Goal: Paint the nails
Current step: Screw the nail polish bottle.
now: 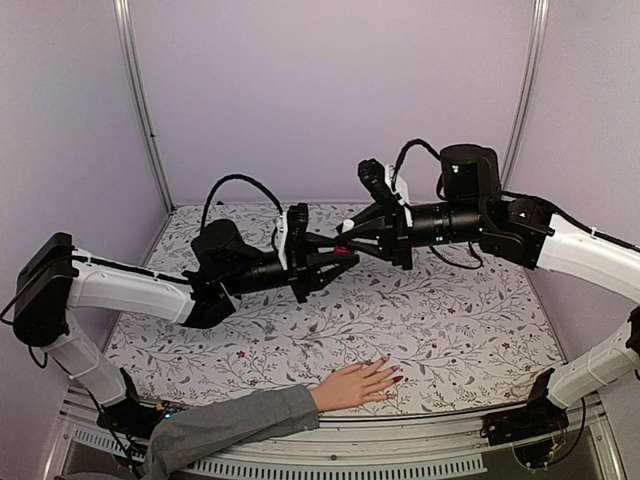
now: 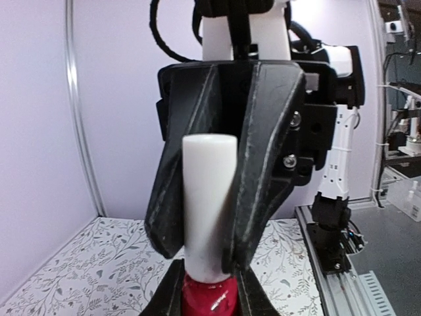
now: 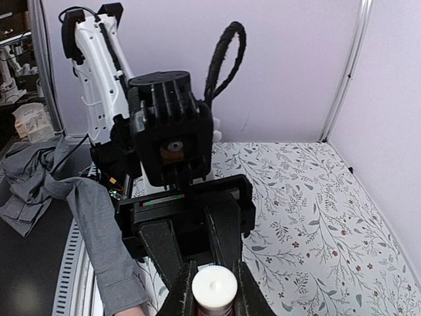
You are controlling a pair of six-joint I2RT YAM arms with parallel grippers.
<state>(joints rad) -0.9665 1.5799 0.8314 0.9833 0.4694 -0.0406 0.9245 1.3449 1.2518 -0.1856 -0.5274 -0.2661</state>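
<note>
On the far left the left arm reaches in over the flower-patterned table. Below it, along the near edge, lies a grey sleeve. The left gripper hangs above the middle of the table, its jaws pinching a small red bottle. In the left wrist view the bottle sits low between that gripper's own two fingers, which touch it on both sides.

A white cap stands out from the top of the bottle. The right gripper meets the left one tip to tip, and its jaws are pressed onto the cap, one dark finger on each side. In the right wrist view the cap shows end-on as a white disc between the two fingers. Whether the cap is loose on the bottle cannot be told.

A little to the right of that meeting point, and well nearer the front edge, a pale hand comes out of the sleeve and lies flat on the table with its fingers spread, pointing right. The nails are at those fingertips. Some look dark red, though they are too small to count. They lie well apart from both sets of jaws, down on the table, with neither gripper touching the hand.

On the far right the right arm stretches in from the table's right side.
</note>
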